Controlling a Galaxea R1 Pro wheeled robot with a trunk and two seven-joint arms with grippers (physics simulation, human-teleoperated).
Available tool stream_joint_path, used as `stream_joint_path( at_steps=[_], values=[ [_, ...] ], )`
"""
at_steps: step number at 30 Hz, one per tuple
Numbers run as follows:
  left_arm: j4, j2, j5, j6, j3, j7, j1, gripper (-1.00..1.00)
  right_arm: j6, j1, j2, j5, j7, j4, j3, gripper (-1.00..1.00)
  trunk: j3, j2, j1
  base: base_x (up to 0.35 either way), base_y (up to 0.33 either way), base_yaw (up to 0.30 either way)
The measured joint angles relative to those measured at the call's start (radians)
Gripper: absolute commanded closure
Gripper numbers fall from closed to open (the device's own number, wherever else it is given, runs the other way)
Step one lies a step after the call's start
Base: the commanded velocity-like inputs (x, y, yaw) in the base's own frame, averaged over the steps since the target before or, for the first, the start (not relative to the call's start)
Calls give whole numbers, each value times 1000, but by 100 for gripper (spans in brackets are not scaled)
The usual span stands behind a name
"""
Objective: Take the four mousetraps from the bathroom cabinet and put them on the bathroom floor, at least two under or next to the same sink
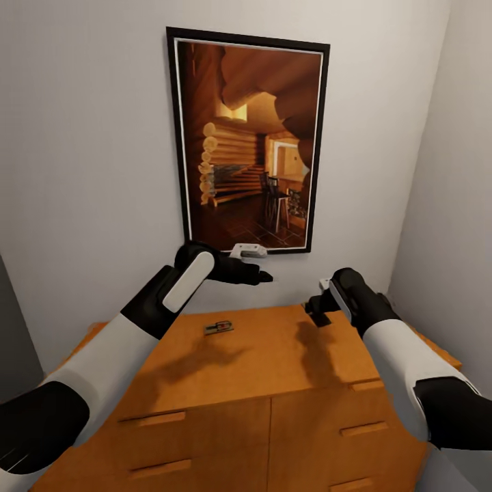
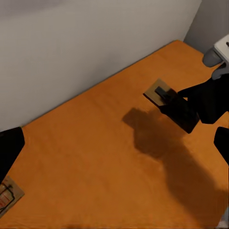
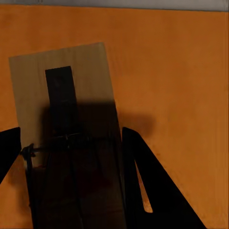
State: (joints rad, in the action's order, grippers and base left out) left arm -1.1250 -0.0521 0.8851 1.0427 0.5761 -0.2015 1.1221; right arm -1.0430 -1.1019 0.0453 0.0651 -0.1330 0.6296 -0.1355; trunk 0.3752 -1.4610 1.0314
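Two mousetraps lie on your cabinet's point(image 1: 273, 355) smooth orange-brown top. One flat wooden mousetrap point(image 3: 64, 109) with a dark metal bar sits between your right gripper's point(image 3: 71, 157) spread black fingers; whether they pinch it, you cannot tell. Another mousetrap point(image 1: 219, 328) rests below your left gripper point(image 1: 263, 277), whose closure isn't visible.

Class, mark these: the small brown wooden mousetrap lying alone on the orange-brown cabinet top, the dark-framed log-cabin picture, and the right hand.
Small brown wooden mousetrap point(image 1: 218, 328), head view, plate centre.
Dark-framed log-cabin picture point(image 1: 249, 140), head view, image middle.
Right hand point(image 1: 316, 305), head view, between fingertips.
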Motion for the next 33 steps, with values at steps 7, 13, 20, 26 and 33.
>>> stream_joint_path(
  at_steps=[7,13,20,26,33],
  values=[
    [0,6,0,0,0,0,0,-100,0,0,5,0,0,0,-1,100,0,0,0,0,334,-1],
    [0,8,0,0,0,1,0,-100,0,0,6,-3,-1,0,-1,100,0,0,0,0,335,-5],
    [0,10,0,0,0,2,0,-100,0,0,6,-3,0,0,0,100,0,0,0,0,335,-172],
    [0,10,0,0,0,2,0,-100,0,0,6,-3,0,0,0,100,0,0,0,0,319,-258],
    [15,4,1,-1,2,2,0,-100,0,0,27,1,10,0,0,100,0,0,0,0,76,-152]
  ],
)
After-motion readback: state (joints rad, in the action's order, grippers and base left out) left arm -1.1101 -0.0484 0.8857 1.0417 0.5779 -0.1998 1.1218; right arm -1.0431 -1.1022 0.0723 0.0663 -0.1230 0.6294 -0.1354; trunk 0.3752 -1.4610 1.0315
